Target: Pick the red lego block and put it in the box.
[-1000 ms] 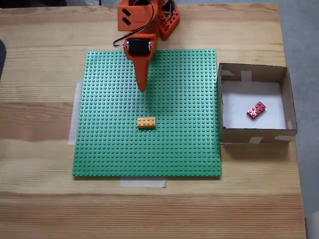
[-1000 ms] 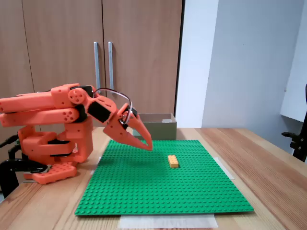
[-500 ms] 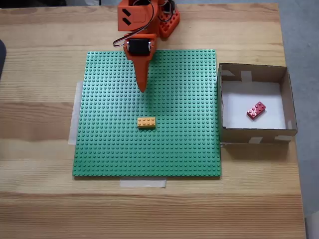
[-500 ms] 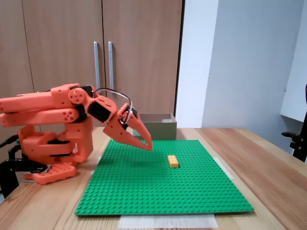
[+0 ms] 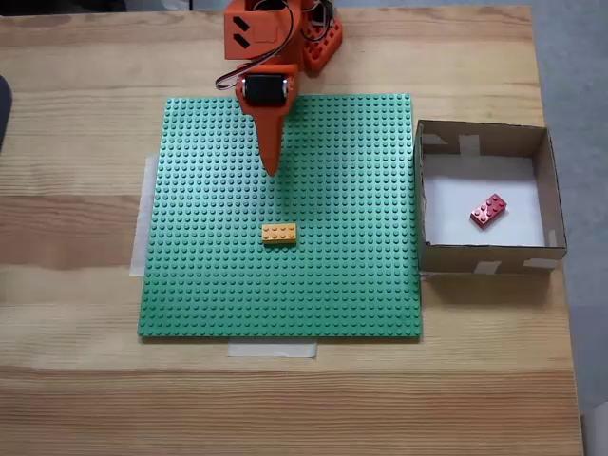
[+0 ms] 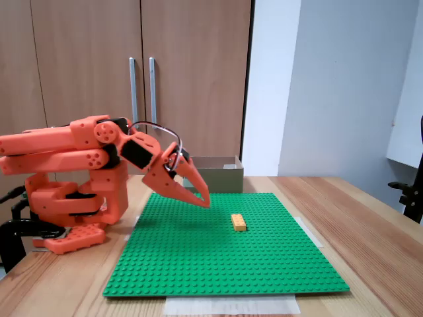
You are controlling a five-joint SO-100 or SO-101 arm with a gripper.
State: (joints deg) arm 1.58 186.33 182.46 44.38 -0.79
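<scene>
You can count the red lego block as delivered: it lies tilted on the white floor of the box, touching no wall, and the box sits just beside the right edge of the green baseplate in the top-down fixed view. The gripper hangs above the baseplate's far half with its fingers pressed together on nothing, pointing down and away from the arm's base, which looks to me like a parked rest pose. The orange-yellow brick sits near the baseplate's middle, untouched. You'll find no readable writing or brand anywhere.
</scene>
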